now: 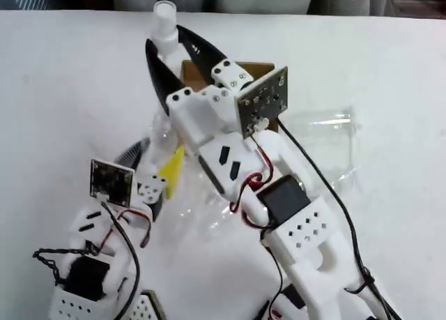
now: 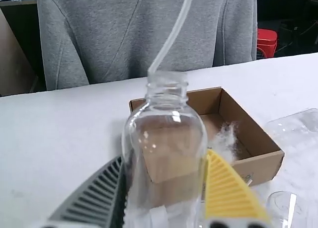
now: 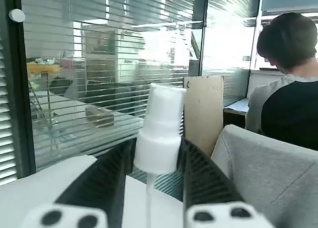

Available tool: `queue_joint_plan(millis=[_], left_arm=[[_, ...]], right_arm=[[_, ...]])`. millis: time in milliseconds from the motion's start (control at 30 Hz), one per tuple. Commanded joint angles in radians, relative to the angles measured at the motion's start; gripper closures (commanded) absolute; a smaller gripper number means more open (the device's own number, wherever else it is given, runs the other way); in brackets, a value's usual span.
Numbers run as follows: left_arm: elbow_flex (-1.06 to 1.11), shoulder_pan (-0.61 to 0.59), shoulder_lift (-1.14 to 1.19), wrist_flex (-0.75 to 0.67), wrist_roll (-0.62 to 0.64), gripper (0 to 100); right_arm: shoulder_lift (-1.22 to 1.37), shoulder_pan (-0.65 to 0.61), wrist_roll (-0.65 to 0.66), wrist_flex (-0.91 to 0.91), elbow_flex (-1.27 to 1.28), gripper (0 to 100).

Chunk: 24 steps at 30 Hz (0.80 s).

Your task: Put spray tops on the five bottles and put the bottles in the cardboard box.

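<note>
Watching from the table's edge, I'd call the thin dip tube (image 2: 172,32) the weak point. The spray top (image 3: 161,114) hangs well above the bottle (image 2: 166,123), and just that tube curves down to the open neck; whether its tip is inside the rim I cannot tell. If the right gripper (image 3: 158,143) lowers off line, the tube could buckle or snag on the rim, and the collar would land crooked instead of seating on the thread. The bottle is clear and smooth, so a hard push from above might also tilt it or slide it through the left gripper (image 2: 164,161). That left claw is closed partway round the bottle's body, grey finger on one side and yellow on the other, holding it upright. From above, the cardboard box (image 2: 248,138) lies at about one o'clock from the bottle, close behind it. The left arm sits low at seven o'clock on the table, wrist aimed toward the middle. The right arm comes in from five o'clock and stretches across the centre, its black jaws pointing to eleven o'clock, open only as wide as the white top pinched between them.
</note>
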Motion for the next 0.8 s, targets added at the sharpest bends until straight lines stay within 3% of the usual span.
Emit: queue_joint_plan(millis=[0, 767], left_arm=[[-0.011, 0.015, -0.015, -0.037, -0.008, 95], [-0.008, 0.015, -0.015, -0.037, -0.008, 95]], right_arm=[[-0.012, -0.005, -0.008, 0.004, -0.063, 98.2], [-0.012, -0.002, -0.006, 0.016, -0.103, 98.2]])
